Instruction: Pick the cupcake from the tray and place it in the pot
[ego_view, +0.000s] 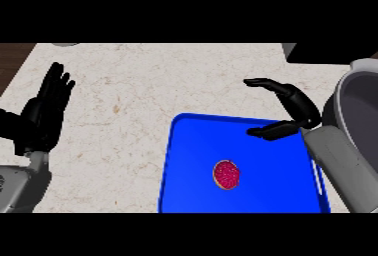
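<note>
The tray (192, 165) lies on the counter (148, 80) at the near side, right of centre, with the cupcake (227, 174) on it near its middle. The pot (358, 100) stands at the far right, just beside the tray. The right hand (295, 107) hangs over the tray's far right corner — the left hand (44, 112) at the left edge, well apart.

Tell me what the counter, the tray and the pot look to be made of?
The counter looks like polished stone, maybe marble: cream with faint brown veins. The tray looks like plastic: one flat, saturated blue with a raised, rounded rim, though painted metal is possible. The pot looks like matte grey metal: a smooth, evenly shaded wall with no pattern.
</note>
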